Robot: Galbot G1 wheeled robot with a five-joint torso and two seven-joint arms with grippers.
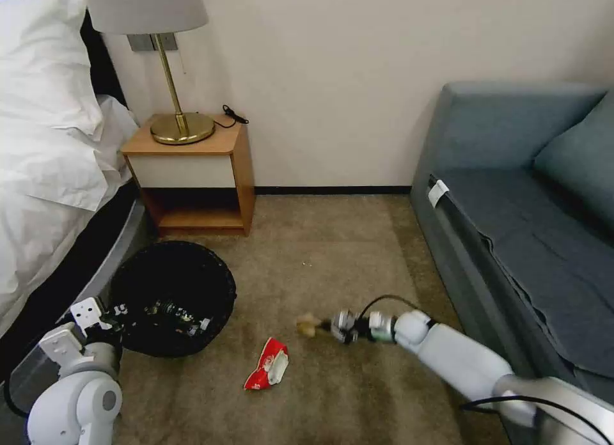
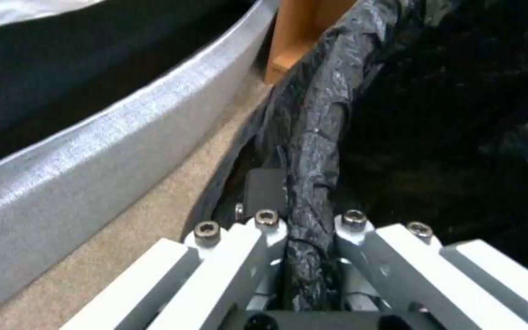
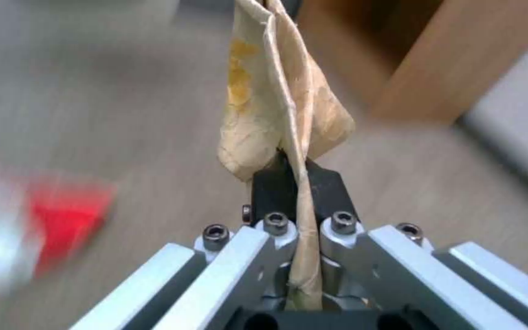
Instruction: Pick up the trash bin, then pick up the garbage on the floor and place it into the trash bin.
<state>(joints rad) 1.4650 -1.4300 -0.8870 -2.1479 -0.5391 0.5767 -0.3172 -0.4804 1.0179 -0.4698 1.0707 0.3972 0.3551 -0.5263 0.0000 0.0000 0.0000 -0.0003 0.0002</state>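
The trash bin (image 1: 173,298), lined with a crinkled black bag, sits low at the left by the bed, with some litter inside. My left gripper (image 1: 102,320) is shut on its near rim; the left wrist view shows the bag-covered rim (image 2: 313,151) pinched between the jaws. My right gripper (image 1: 336,327) is shut on a piece of garbage, a crumpled brown paper (image 1: 308,325), above the carpet to the right of the bin. In the right wrist view the paper (image 3: 282,110) sticks out from the shut jaws. A red-white wrapper (image 1: 268,365) lies on the carpet between the two arms.
A bed with white bedding (image 1: 45,151) runs along the left. A wooden nightstand (image 1: 192,176) with a brass lamp (image 1: 179,122) stands behind the bin at the wall. A blue-grey sofa (image 1: 524,227) fills the right side. Open carpet (image 1: 320,253) lies between.
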